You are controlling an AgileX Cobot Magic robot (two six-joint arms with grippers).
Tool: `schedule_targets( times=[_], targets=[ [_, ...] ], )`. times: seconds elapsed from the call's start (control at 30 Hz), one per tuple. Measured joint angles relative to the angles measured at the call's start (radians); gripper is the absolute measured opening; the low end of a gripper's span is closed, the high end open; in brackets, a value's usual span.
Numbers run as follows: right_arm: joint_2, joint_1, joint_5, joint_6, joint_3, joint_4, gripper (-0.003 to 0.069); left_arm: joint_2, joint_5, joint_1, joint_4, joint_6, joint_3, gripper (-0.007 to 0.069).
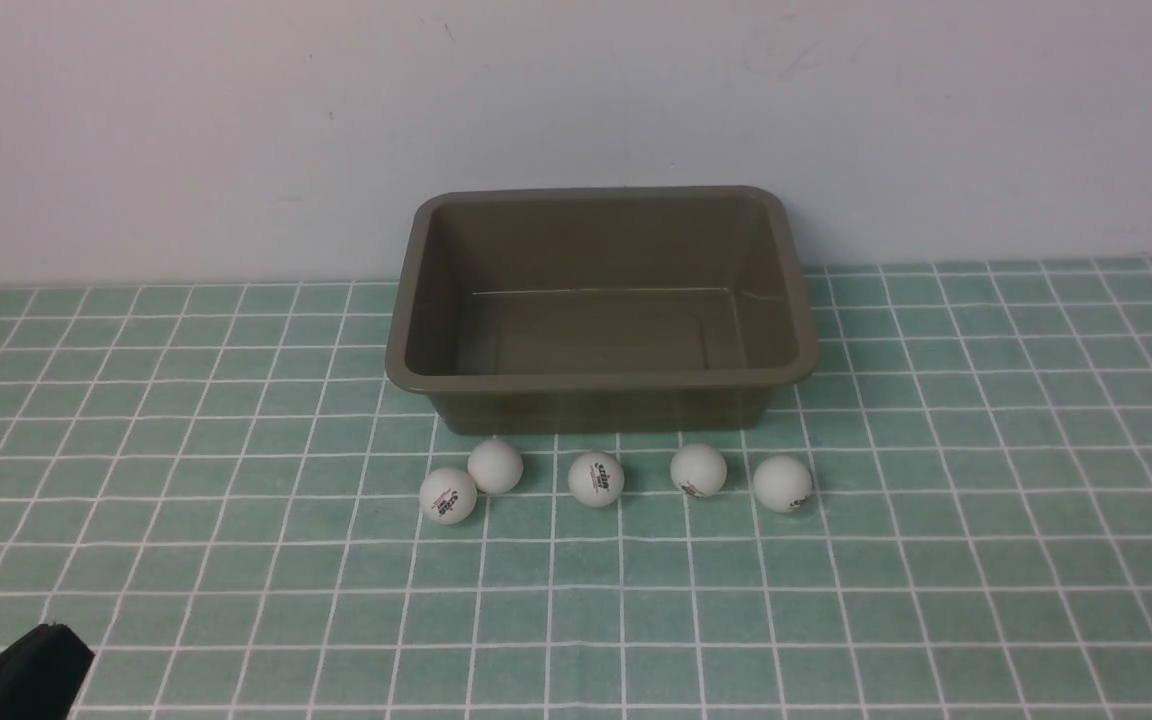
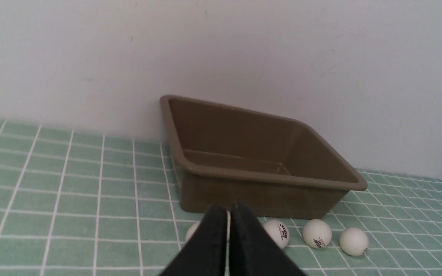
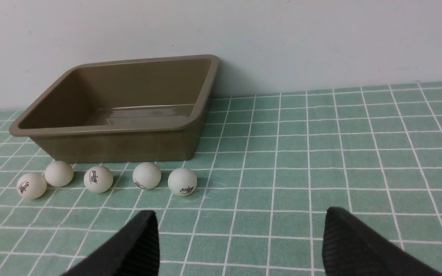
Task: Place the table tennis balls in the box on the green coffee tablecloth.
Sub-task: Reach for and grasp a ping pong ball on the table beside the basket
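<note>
The olive-brown box (image 1: 596, 380) stands empty against the back wall on the green coffee tablecloth (image 1: 936, 560). Several white table tennis balls lie in a rough row on the cloth just in front of it, from the leftmost ball (image 1: 448, 496) to the rightmost ball (image 1: 783, 484). My left gripper (image 2: 228, 212) is shut with nothing in it, well short of the balls and pointing at the box (image 2: 267, 178). My right gripper (image 3: 240, 218) is open and empty, above bare cloth, nearer than the closest ball (image 3: 182, 181) and to its right. Its fingers (image 3: 336, 230) stand wide apart.
A plain white wall rises right behind the box. Only a black corner of the left arm (image 1: 21, 675) shows in the front view, at the near left. The right arm is outside that view.
</note>
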Motion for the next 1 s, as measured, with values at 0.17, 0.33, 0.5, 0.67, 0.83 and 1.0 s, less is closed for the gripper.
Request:
schedule_targets(
  times=[0.17,0.33,0.5,0.67,0.83,1.0],
  targets=[
    [0.000,0.000,0.014,-0.060,0.000,0.071,0.0513,0.098,0.015,0.000,-0.023,0.123,-0.083,-0.0001],
    [0.000,0.000,0.025,-0.071,0.000,0.120,0.0513,0.329,0.103,0.000,0.016,0.149,-0.182,-0.0001],
    [0.000,0.000,0.028,-0.131,0.000,0.122,0.0513,0.568,0.203,0.000,0.189,0.150,-0.311,0.0003],
    [0.000,0.000,0.031,-0.172,0.000,0.123,0.0513,0.789,0.260,0.000,0.324,0.150,-0.442,0.0104],
    [0.000,0.000,0.038,-0.219,0.000,0.144,0.0513,0.916,0.218,0.000,0.333,0.150,-0.503,0.0294],
    [0.005,0.000,0.041,-0.279,0.000,0.182,0.0513,1.047,0.177,0.000,0.322,0.163,-0.549,0.0427]
  ],
)
